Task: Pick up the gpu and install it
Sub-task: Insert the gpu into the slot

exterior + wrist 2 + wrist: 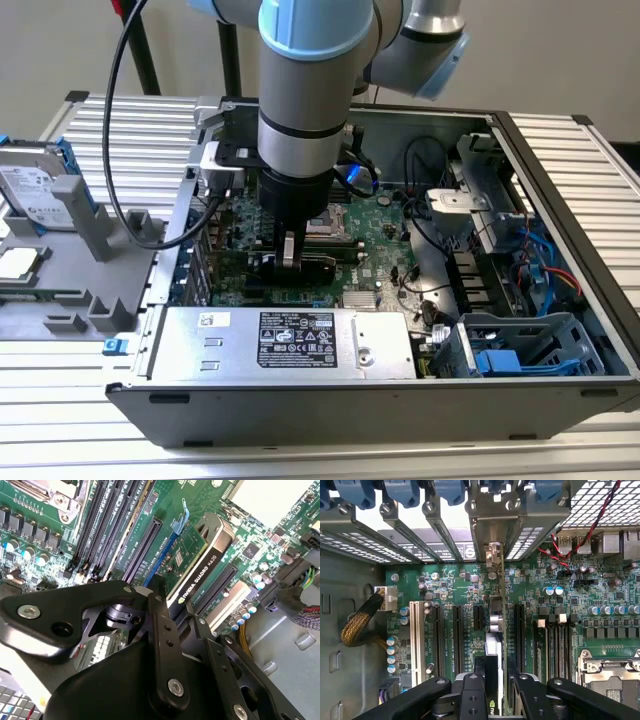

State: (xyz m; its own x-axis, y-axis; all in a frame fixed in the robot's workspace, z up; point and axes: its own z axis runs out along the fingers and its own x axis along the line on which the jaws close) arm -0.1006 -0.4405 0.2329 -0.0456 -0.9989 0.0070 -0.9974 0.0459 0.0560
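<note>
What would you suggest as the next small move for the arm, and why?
Probably press straight down a little: the gripper holds the gpu on edge over the motherboard, its bracket end at the rear slot opening, and I cannot tell whether it is fully seated.

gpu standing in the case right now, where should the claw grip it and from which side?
By its upper long edge, from straight above. The gpu stands on edge on the motherboard, so only that edge is free; the claw already straddles it.

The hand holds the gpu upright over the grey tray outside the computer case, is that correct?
Not quite. The hand holds the gpu upright inside the computer case, over the motherboard, not over the grey tray outside. The exterior view shows this.
</note>
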